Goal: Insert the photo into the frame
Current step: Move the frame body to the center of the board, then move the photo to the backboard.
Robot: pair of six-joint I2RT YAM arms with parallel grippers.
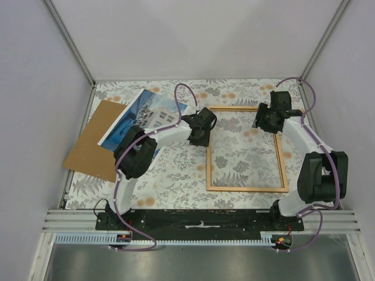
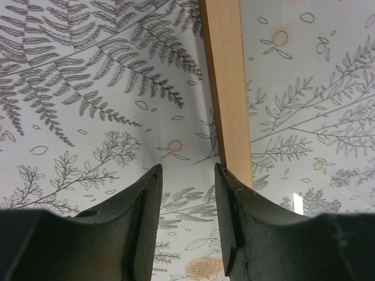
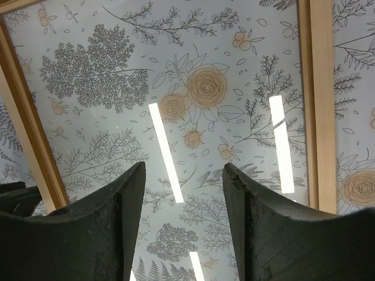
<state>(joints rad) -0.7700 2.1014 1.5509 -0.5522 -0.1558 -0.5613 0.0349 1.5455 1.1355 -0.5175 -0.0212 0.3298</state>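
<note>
The frame [image 1: 246, 189] lies flat on the floral table, right of centre, with a glass pane that reflects ceiling lights. The photo [image 1: 140, 114] lies picture-up at the back left, partly on a brown backing board [image 1: 91, 143]. My left gripper [image 1: 199, 139] is open and empty, low over the table just outside the frame's left rail [image 2: 228, 88]. In the left wrist view the gripper [image 2: 188, 172] has its right finger at that rail. My right gripper [image 1: 262, 124] is open and empty over the frame's back right part. In the right wrist view it [image 3: 184, 170] hangs above the glass between two rails [image 3: 322, 105].
The table [image 1: 170, 175] has a floral cover and is walled by white panels at the back and sides. The backing board reaches the left edge of the table. The arm bases sit on a black rail [image 1: 199, 221] at the near edge.
</note>
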